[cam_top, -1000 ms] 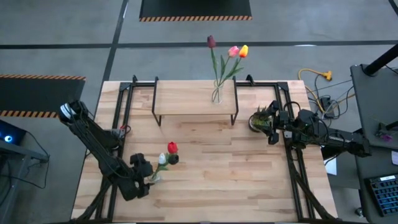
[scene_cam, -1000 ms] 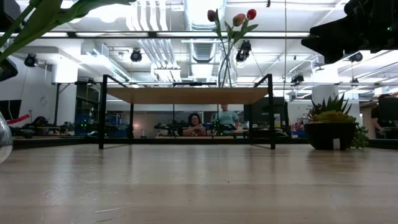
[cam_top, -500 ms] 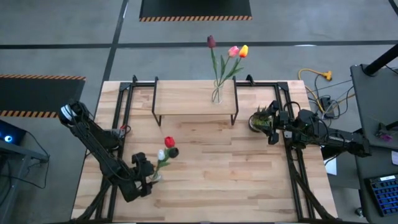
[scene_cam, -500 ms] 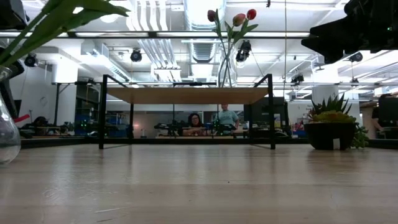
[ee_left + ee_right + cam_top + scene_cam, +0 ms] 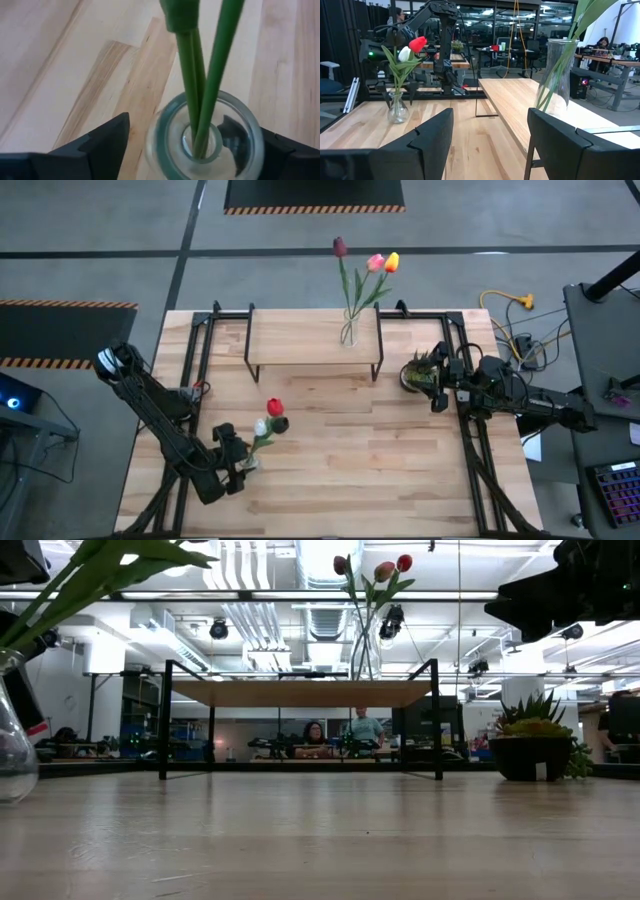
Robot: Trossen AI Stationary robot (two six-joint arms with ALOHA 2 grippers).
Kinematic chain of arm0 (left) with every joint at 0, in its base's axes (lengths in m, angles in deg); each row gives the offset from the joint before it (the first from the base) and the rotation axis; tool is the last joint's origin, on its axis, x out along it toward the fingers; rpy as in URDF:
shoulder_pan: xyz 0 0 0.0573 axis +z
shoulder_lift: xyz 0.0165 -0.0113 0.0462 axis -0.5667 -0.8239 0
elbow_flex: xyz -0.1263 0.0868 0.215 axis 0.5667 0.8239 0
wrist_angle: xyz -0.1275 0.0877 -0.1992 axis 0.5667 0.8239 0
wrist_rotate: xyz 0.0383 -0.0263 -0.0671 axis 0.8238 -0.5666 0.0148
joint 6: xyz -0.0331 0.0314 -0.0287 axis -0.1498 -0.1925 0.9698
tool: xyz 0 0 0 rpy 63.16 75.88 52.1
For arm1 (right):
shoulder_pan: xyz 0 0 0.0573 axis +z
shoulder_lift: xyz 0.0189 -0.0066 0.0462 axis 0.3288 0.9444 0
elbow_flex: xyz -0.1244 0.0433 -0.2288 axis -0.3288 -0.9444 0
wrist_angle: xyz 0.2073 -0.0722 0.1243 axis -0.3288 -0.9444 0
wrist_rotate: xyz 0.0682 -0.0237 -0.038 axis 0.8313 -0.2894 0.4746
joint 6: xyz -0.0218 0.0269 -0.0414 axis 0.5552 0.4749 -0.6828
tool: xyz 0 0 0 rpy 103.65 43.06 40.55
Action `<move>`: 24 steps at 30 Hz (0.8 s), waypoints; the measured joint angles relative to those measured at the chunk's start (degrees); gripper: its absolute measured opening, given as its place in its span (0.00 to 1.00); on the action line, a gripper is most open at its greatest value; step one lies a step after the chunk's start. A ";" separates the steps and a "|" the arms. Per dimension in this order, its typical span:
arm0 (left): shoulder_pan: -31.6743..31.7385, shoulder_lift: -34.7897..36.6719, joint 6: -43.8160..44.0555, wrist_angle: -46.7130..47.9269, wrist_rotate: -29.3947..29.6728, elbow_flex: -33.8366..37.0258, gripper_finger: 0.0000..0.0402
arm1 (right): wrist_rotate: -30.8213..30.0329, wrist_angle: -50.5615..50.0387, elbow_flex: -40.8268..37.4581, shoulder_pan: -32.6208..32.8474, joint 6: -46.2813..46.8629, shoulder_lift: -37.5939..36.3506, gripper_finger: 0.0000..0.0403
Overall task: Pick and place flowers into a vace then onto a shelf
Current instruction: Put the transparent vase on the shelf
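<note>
Glass catches the light at the near left of the table (image 5: 330, 440) in the high view: a small round vase (image 5: 247, 464) with red and white tulips (image 5: 268, 420) stands between the fingers of the left gripper (image 5: 238, 468). Over the last second this vase has shifted slightly and its stems have swung more upright. Three more tulips (image 5: 366, 260) stand in a tall vase (image 5: 348, 332) already on the shelf (image 5: 312, 343). The right gripper (image 5: 436, 383) waits by a potted plant (image 5: 418, 372).

From table height, the small vase (image 5: 14, 755) has slid into view at the edge and rests on the wood.

In the left wrist view, the jaws stand apart on either side of the vase (image 5: 202, 137), not clearly pressing it. It looks set down or about to be regripped; the lift to the shelf remains.

In the right wrist view, the jaws are apart and empty.
</note>
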 joint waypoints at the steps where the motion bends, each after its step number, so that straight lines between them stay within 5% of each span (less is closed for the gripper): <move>1: 0.00 0.00 0.00 0.00 -0.03 0.00 0.72 | 0.00 0.00 0.00 0.00 -0.03 0.00 0.61; 14: 0.00 0.75 -2.07 -0.01 -0.03 0.02 0.40 | 0.01 -0.04 0.00 0.00 -0.26 0.00 0.61; 24: 0.00 6.80 -3.25 0.07 2.58 0.09 0.34 | 0.00 0.00 0.00 0.00 -0.26 0.00 0.61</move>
